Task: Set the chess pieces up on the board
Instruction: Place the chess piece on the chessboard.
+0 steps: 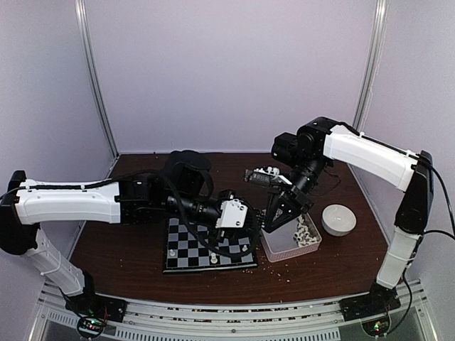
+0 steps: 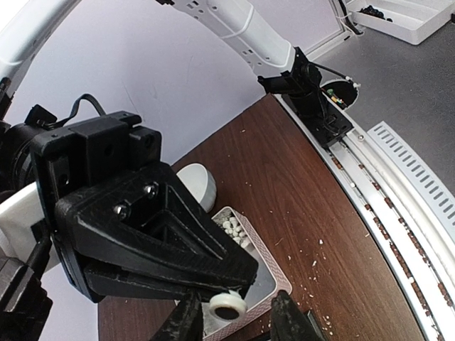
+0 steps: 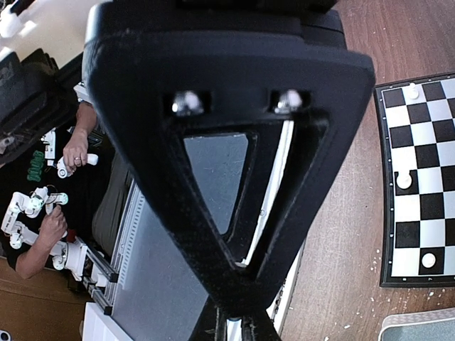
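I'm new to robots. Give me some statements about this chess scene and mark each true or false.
The board carries only a few pieces. True.
The clear tray lies left of the board. False: it lies on its right.
The left gripper is open. True.
The right gripper holds nothing. False: it pinches a white piece.
The round white dish stands on the board. False: it stands on the table beside the tray.

I can read no lettering, brand, number or sign in any of my three views, neither on the board point(image 1: 192, 253) nor the clear tray point(image 1: 281, 256).
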`<state>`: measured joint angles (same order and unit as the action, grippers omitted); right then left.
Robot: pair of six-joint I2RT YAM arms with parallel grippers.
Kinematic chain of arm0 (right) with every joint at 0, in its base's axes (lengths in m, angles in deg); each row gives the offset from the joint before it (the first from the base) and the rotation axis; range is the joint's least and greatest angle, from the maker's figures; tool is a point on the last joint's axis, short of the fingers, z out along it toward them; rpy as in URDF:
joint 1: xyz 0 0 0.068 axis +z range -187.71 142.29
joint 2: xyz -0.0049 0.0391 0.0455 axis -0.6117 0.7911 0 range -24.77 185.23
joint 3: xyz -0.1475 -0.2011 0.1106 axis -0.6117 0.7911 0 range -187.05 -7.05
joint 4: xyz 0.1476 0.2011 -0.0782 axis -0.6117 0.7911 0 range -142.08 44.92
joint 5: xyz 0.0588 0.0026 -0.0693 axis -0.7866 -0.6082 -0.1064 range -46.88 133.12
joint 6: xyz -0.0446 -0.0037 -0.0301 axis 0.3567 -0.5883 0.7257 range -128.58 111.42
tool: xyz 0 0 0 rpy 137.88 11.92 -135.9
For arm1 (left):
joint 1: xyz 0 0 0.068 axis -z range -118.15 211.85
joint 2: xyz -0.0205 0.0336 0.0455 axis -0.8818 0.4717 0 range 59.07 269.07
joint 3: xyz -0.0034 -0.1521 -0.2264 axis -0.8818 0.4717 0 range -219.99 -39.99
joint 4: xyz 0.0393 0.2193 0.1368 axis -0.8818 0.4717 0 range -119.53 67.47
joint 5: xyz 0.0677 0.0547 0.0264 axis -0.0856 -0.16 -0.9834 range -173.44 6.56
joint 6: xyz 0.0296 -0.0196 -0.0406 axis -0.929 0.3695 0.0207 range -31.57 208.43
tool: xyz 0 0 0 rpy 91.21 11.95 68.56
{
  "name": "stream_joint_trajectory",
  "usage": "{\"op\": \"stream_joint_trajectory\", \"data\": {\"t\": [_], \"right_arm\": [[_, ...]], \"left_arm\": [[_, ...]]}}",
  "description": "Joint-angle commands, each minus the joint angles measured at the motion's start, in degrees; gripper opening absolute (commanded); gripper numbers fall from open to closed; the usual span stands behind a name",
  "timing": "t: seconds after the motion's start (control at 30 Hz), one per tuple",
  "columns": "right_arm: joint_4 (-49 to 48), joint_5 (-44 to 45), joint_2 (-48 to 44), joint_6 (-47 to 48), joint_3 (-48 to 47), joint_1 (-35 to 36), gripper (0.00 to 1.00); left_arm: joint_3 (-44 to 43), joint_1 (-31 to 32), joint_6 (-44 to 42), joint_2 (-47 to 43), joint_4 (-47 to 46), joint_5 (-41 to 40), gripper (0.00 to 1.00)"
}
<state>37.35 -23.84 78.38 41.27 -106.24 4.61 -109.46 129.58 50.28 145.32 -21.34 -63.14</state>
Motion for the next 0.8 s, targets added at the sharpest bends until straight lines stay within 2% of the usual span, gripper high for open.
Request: {"op": "stream_joint_trajectory", "data": {"t": [0.0,0.4,0.47,0.63,0.77], "right_arm": [[1.3,-0.7,0.5,1.2,-0.8,0.4,0.04],[1.1,-1.1,0.5,0.9,-0.6,0.5,0.05],[0.6,-1.2,0.4,0.3,-0.5,0.4,0.11],[-1.6,0.7,-2.5,-1.0,0.5,-1.3,0.35],[-6.4,2.6,-6.9,-5.6,1.2,-6.3,0.40]], "left_arm": [[-2.0,0.6,-1.2,1.1,-1.0,-0.5,0.31],[-2.7,0.9,-0.7,1.1,-0.5,-1.3,0.12],[-2.6,0.9,-0.3,0.9,-0.6,-1.7,0.10],[1.2,0.5,3.9,-1.0,-5.8,-6.0,0.07],[7.0,-4.1,16.8,-3.8,-15.6,-6.1,0.08]]}}
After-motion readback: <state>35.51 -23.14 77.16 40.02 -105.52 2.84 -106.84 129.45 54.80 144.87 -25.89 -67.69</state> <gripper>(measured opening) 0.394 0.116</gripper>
